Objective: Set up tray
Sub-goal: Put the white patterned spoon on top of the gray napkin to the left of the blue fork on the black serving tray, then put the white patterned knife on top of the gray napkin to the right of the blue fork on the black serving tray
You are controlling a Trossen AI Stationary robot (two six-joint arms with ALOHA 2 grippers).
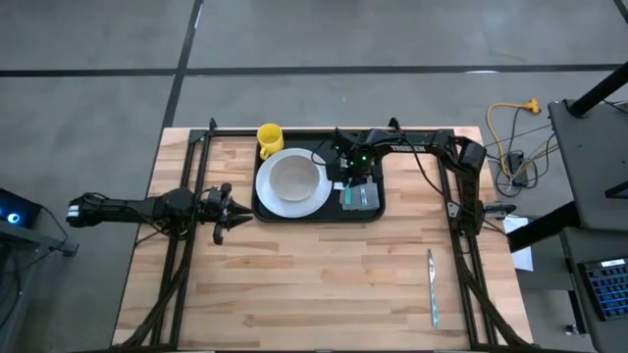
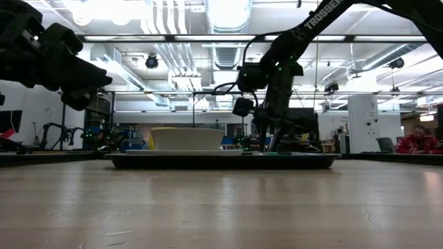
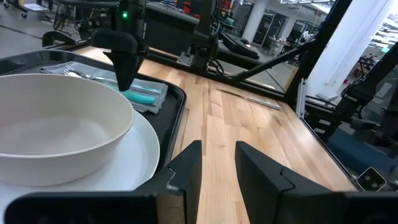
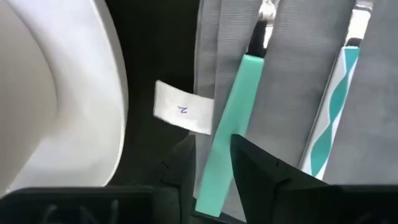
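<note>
1. A light wooden table [image 1: 324, 284] fills the scene from above, with black metal frame rails [image 1: 186, 245] running along its left and right sides.
2. The tray [image 1: 376, 208], black and flat with a low rim, lies near the far edge of the table, roughly midway between the two rails.
3. A white plate [image 1: 299, 204] rests on the left part of the tray, and a white bowl [image 1: 292, 178] sits on the plate.
4. A yellow mug [image 1: 270, 137] stands at the tray's far left corner, touching or just beside the plate's rim; whether it stands on the tray or just off it is unclear.
5. A grey folded napkin [image 4: 311, 74] lies on the right part of the tray, beside the plate, with a small white label [image 4: 184, 116] at its edge.
6. On the napkin lie two pieces of cutlery: one with a plain teal handle [image 4: 227, 130] and one with a teal and white patterned handle [image 4: 333, 112].
7. The right gripper [image 1: 355, 176] hangs over the napkin, right of the plate. Its fingers are slightly parted around the plain teal handle; whether they grip it cannot be told.
8. The left gripper [image 1: 228, 211] waits above the table just left of the tray, fingers [image 3: 186, 165] parted and empty.
9. A silver knife [image 1: 432, 284] lies on the bare table, well apart from the tray, toward the near right.
</note>
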